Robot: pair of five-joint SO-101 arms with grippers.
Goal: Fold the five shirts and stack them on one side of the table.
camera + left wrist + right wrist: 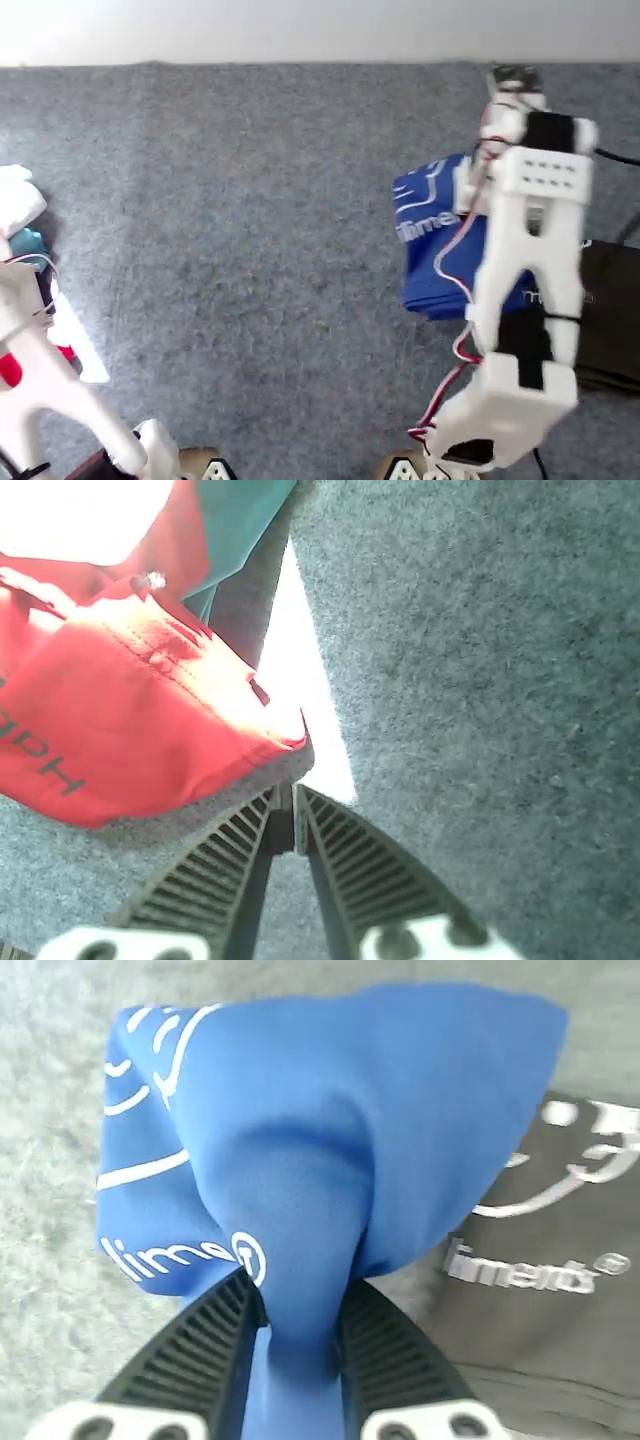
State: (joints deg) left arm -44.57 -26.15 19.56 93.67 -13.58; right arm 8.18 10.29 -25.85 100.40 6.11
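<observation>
1. Grey, felt-like table; a white wall runs along its far edge.
2. Right claw pinches the bunched blue shirt at the table's right, overlapping a dark shirt.
3. Left claw, pressed together, sits just beside the red shirt at the left edge.

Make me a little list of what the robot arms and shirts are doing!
Right end effector: shut on the blue shirt, pinching a bunched fold
Left end effector: shut, tips by the red shirt edge
Dark shirt: lying on the table next to the blue one
Teal shirt: next to the red shirt
</observation>
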